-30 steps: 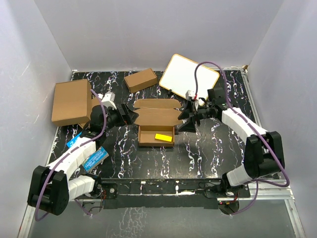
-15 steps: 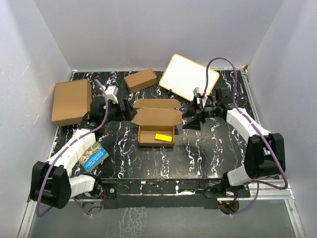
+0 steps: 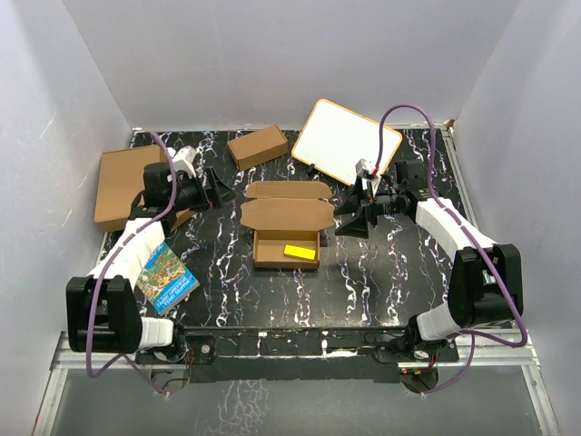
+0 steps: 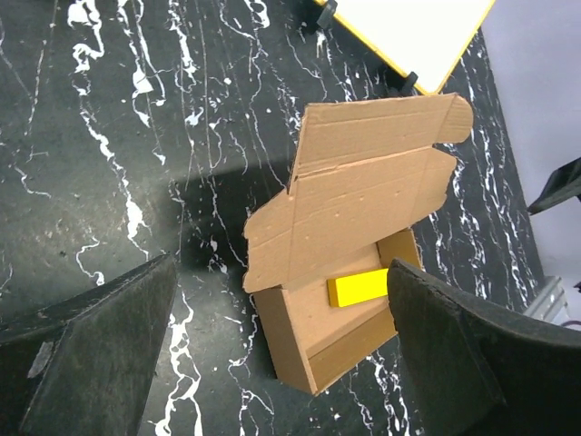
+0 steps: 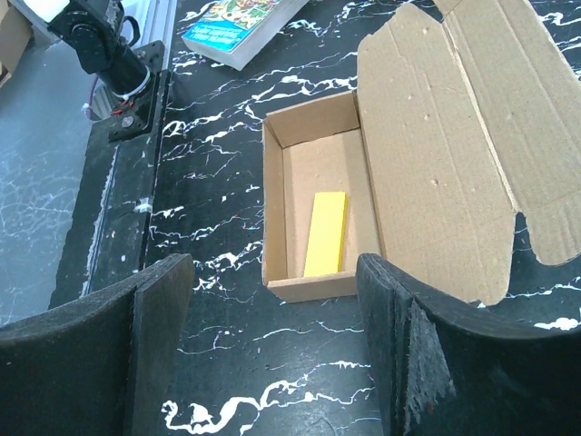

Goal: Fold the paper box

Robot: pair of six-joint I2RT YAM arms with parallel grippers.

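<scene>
The paper box (image 3: 286,247) lies open mid-table, its tabbed lid (image 3: 286,211) folded back flat on the far side. A yellow block (image 3: 300,252) lies inside the tray. My left gripper (image 3: 216,187) is open and empty, well left of the lid and apart from it. In the left wrist view the box (image 4: 349,227) and block (image 4: 359,288) show between the wide-apart fingers of the gripper (image 4: 281,272). My right gripper (image 3: 349,221) is open and empty just right of the box. It looks down at the tray (image 5: 309,182) and block (image 5: 327,234), with the gripper (image 5: 272,272) clear of both.
A bigger brown carton (image 3: 127,186) lies at the far left under my left arm. A small closed brown box (image 3: 258,146) and a white board (image 3: 346,141) lie at the back. A colourful book (image 3: 165,277) lies front left and also shows in the right wrist view (image 5: 241,27).
My left gripper has pulled back to the left, away from the lid's edge, uncovering more of the book. My right gripper drew back slightly at first, then held still. The box has not moved.
</scene>
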